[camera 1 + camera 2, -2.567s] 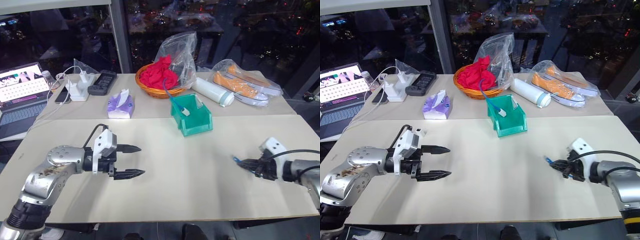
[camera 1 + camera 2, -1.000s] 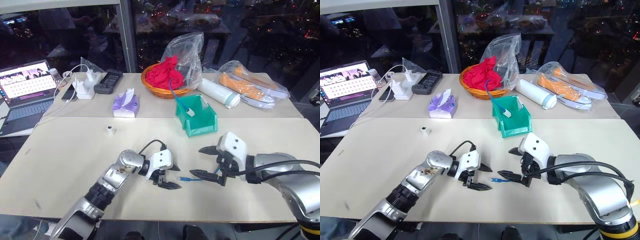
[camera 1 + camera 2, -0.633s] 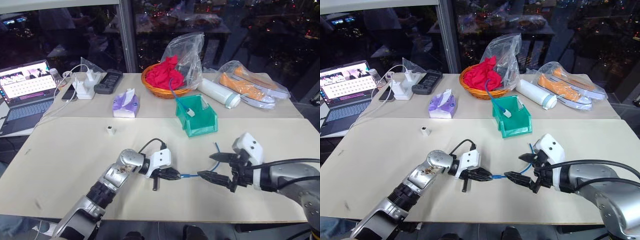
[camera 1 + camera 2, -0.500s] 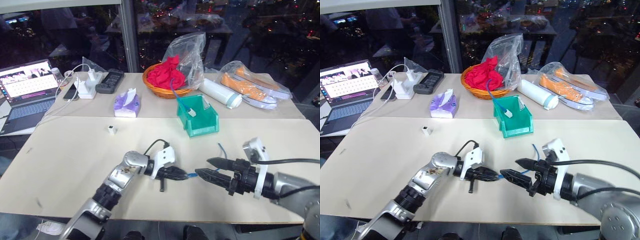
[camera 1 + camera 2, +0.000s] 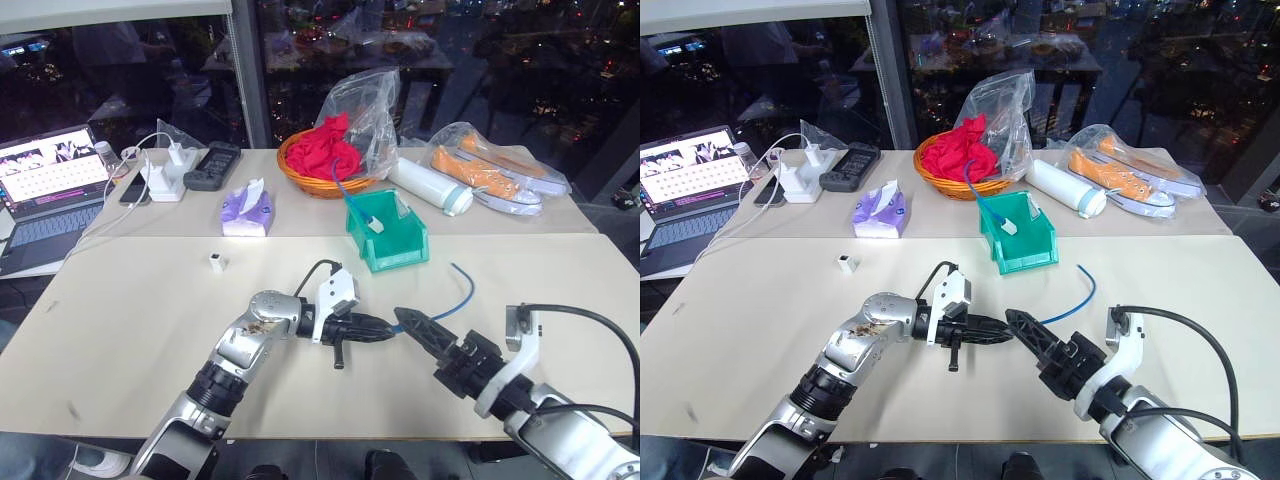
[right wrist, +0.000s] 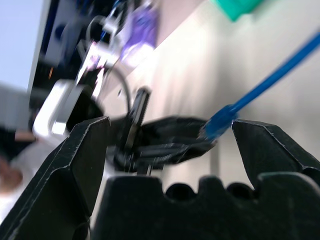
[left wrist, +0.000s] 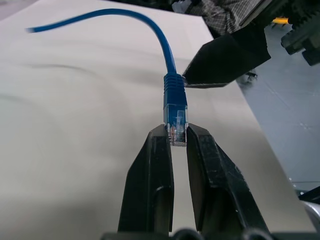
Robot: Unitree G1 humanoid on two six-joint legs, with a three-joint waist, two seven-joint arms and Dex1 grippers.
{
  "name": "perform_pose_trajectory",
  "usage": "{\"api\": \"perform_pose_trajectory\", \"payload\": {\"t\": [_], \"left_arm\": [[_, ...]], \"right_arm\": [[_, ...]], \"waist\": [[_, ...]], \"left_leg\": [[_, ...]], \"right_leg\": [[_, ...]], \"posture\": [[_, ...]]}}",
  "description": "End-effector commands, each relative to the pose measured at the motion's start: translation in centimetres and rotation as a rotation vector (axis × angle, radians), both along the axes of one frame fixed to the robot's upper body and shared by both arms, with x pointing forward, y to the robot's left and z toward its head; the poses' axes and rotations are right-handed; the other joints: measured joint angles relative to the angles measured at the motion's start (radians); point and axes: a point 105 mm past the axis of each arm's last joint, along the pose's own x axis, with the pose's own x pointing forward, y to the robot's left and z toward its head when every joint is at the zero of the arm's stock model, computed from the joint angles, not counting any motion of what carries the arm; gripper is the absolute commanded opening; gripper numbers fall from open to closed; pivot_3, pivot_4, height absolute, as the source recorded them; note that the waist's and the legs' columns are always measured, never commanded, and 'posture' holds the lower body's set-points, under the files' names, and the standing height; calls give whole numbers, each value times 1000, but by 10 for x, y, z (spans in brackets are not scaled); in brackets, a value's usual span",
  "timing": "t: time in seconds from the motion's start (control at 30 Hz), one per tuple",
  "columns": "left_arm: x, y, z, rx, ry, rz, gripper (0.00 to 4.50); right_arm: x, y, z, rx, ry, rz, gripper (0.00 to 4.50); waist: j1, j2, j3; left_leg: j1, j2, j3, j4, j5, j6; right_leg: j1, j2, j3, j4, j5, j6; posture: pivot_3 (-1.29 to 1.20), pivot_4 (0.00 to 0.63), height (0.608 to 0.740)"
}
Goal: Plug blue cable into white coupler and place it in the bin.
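Note:
The blue cable (image 5: 447,303) arcs up over the near middle of the table. Its clear plug (image 7: 177,131) is pinched between the fingers of my left gripper (image 5: 385,327), which is shut on it and points to the right. My right gripper (image 5: 408,322) faces it from the right and stands open, its fingers (image 6: 75,150) wide apart on either side of the blue boot (image 6: 217,126), not touching it. The white coupler (image 5: 215,262) stands alone on the table at the left. Further back, right of centre, the teal bin (image 5: 388,240) holds another blue cable and a small white piece.
Along the back stand an orange basket (image 5: 322,178) with red cloth and a plastic bag, a purple tissue pack (image 5: 246,211), a white bottle (image 5: 428,186), bagged orange shoes (image 5: 495,175), a charger block (image 5: 165,175) and a laptop (image 5: 45,190). A seam (image 5: 150,238) crosses the table.
My left gripper has shut on the plug and lifted it slightly to the right. My right gripper has rolled over. The cable's free end has swung up off the table.

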Motion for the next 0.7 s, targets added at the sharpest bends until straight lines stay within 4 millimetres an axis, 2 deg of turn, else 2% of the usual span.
{"api": "perform_pose_trajectory", "payload": {"t": [0.03,0.4,0.5,0.53,0.57,0.7], "left_arm": [[-7,-7,9,-31,-30,-24,16],[-5,-5,10,-39,-21,8,16],[-4,-5,9,-40,-18,11,16],[-4,-5,9,-40,-17,11,16],[-4,-6,9,-41,-16,11,16],[-4,-6,9,-39,-10,8,16]], "right_arm": [[-1,12,7,53,-7,-17,4500],[-1,11,3,67,17,-45,4500],[-1,8,4,51,1,-58,3822],[-1,8,4,49,-3,-58,3368],[-1,8,5,48,-5,-58,3124],[0,9,6,48,-20,-57,1693]], "waist": [[1,0,0],[3,0,0],[4,0,0],[4,0,0],[4,0,0],[4,0,0]], "left_leg": [[0,0,0,0,0,0],[-1,0,0,0,0,0],[-1,0,0,0,0,0],[-1,0,0,0,0,0],[-1,0,0,0,0,0],[-1,0,0,0,0,0]], "right_leg": [[0,0,0,0,0,0],[0,0,0,-4,0,0],[0,0,0,-4,0,0],[0,0,0,-4,0,0],[0,0,0,-4,0,0],[0,0,0,-4,0,0]], "posture": [[0,150,740],[0,150,740],[0,150,740],[0,150,740],[0,150,740],[0,150,740]]}}
